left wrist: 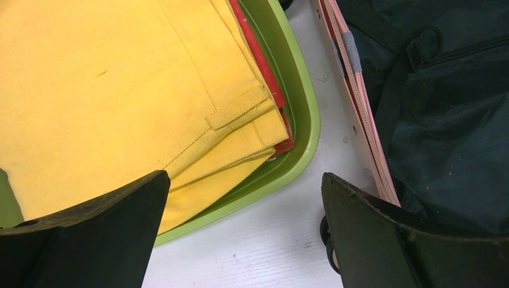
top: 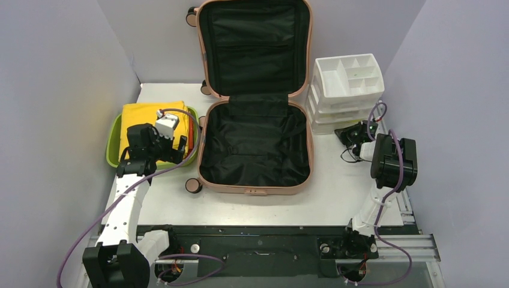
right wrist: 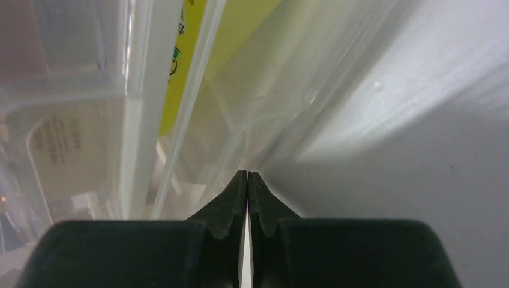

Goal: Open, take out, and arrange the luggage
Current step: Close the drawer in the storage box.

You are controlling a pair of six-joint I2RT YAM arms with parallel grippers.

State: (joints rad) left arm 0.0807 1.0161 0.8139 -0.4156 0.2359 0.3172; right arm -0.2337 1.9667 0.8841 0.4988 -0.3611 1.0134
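Observation:
The luggage [top: 255, 144] lies open in the middle of the table, a salmon-pink shell with black lining and nothing inside. Its lid [top: 255, 45] stands upright against the back wall. My left gripper [top: 174, 147] hovers open over the gap between the lime-green tub [top: 113, 141] and the luggage's left rim [left wrist: 360, 120]. Nothing is between the fingers of my left gripper [left wrist: 244, 177]. My right gripper [top: 350, 137] sits low at the foot of the white drawer organizer [top: 348, 90]. In the right wrist view my right gripper [right wrist: 248, 175] is shut on nothing, tips against the organizer's translucent wall [right wrist: 180, 90].
Folded yellow cloth [left wrist: 120, 90] over a red piece [left wrist: 258, 57] fills the green tub [left wrist: 300, 114]. A caster wheel [top: 193, 185] sticks out at the luggage's front-left corner. Grey walls close in the left, back and right sides.

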